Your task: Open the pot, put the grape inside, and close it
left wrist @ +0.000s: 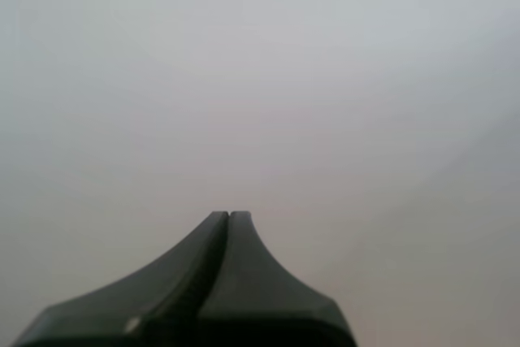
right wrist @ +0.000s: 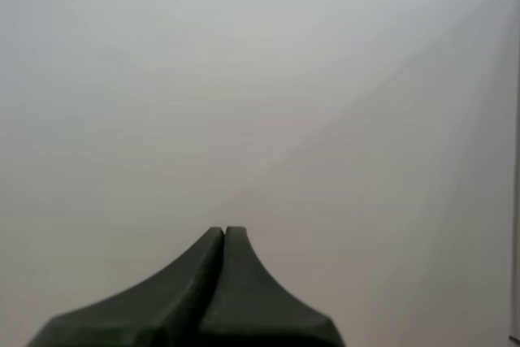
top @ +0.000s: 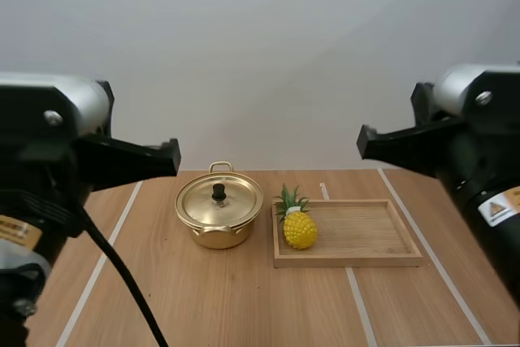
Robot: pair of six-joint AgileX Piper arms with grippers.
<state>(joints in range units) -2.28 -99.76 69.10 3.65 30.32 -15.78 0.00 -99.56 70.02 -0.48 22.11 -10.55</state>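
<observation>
A gold pot (top: 219, 215) stands on the table with its lid (top: 219, 199) on, a black knob in the lid's middle. Beside it, at the left end of a wooden tray (top: 366, 237), sits a yellow pineapple toy (top: 298, 223) with green leaves. My left gripper (top: 172, 158) hangs high above the table, up and left of the pot, pointing forward. My right gripper (top: 362, 140) is raised over the right side, pointing forward. In both wrist views the fingers lie together as one dark wedge, left gripper (left wrist: 228, 215) and right gripper (right wrist: 224, 231), facing a plain grey wall.
The wooden table (top: 244, 306) has white lines running front to back. Most of the tray to the right of the pineapple toy is bare wood.
</observation>
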